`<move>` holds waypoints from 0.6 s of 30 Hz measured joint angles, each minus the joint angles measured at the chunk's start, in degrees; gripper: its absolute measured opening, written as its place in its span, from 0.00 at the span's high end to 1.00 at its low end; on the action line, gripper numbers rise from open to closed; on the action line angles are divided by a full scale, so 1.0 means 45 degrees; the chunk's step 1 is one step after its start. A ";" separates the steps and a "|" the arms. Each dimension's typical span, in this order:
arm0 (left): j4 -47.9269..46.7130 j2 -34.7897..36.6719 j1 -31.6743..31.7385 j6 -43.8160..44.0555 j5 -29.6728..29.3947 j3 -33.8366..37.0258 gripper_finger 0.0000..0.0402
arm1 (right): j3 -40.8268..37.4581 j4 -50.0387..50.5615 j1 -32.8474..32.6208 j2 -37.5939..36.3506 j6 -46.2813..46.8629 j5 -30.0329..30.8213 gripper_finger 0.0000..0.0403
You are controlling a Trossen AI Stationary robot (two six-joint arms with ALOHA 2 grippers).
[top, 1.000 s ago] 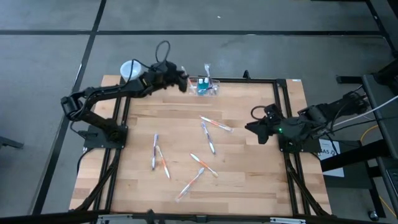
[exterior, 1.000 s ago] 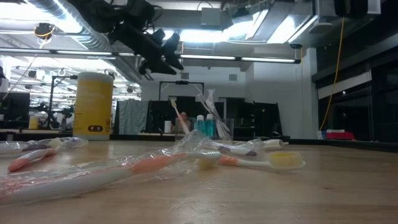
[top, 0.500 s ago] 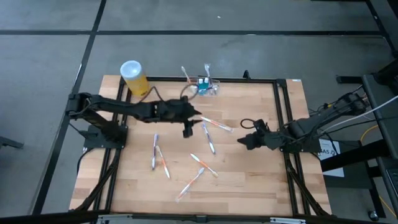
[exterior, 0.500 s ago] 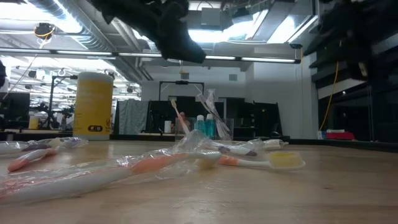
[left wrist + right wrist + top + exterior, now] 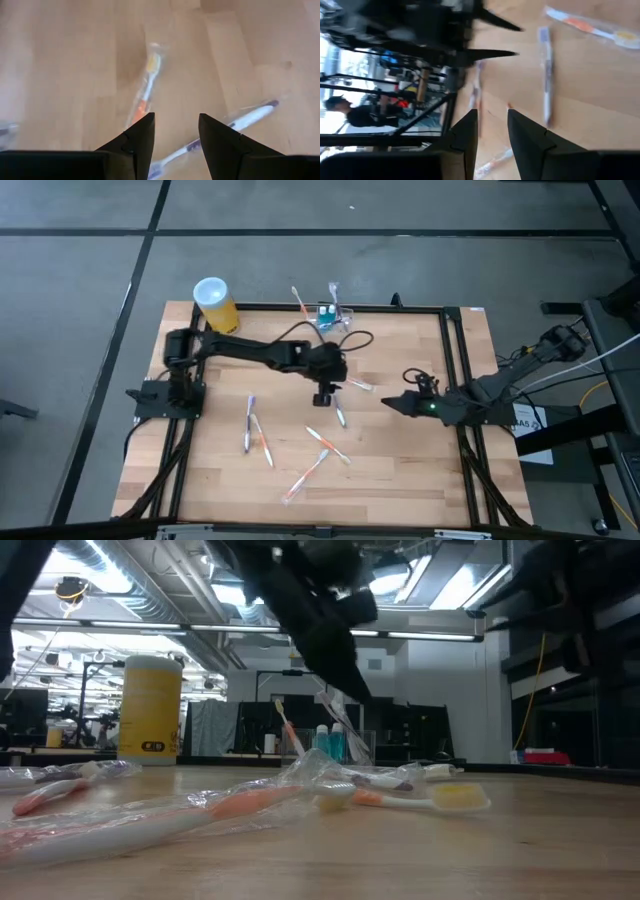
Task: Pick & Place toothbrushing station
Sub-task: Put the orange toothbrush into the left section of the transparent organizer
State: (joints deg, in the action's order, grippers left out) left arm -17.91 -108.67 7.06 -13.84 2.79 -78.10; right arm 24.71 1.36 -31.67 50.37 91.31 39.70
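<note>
Left gripper [image 5: 323, 397] hung over table [image 5: 400, 470] center, above wrapped toothbrushes [image 5: 338, 412], fingers [image 5: 142, 137] parted and holding nothing. Right gripper [image 5: 388, 401] hung raised at right side, fingers [image 5: 467, 131] narrowly apart, empty. Toothbrushing station [image 5: 330, 320] stood at far table edge, near yellow canister [image 5: 214, 303]

Canister: yellow canister [image 5: 214, 303] with white top; upright at tabletop's far left corner
Toothbrushes: wrapped toothbrushes [image 5: 258, 438] scattered flat across tabletop [image 5: 400, 470] centre and near half; orange and purple handles
</note>
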 joint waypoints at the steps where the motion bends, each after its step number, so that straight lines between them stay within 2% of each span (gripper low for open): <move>1: -0.0087 -0.0319 0.0070 -0.0150 0.0068 -0.0294 0.63 | 0.0000 -0.0134 -0.0261 -0.0053 0.0016 0.0365 0.73; 9: -0.0589 -0.2022 0.0376 -0.1312 0.0992 -0.2320 0.63 | 0.0000 -0.1982 -0.2454 -0.0271 -0.1020 0.3862 0.73; 18: -0.0729 -0.3416 0.0492 -0.1433 0.1180 -0.3148 0.63 | 0.0000 -0.4477 -0.3979 -0.0271 -0.3235 0.6324 0.73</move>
State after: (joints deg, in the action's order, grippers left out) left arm -21.19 -124.04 9.27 -20.29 8.09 -92.27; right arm 24.71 -18.79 -49.58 49.15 76.75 68.16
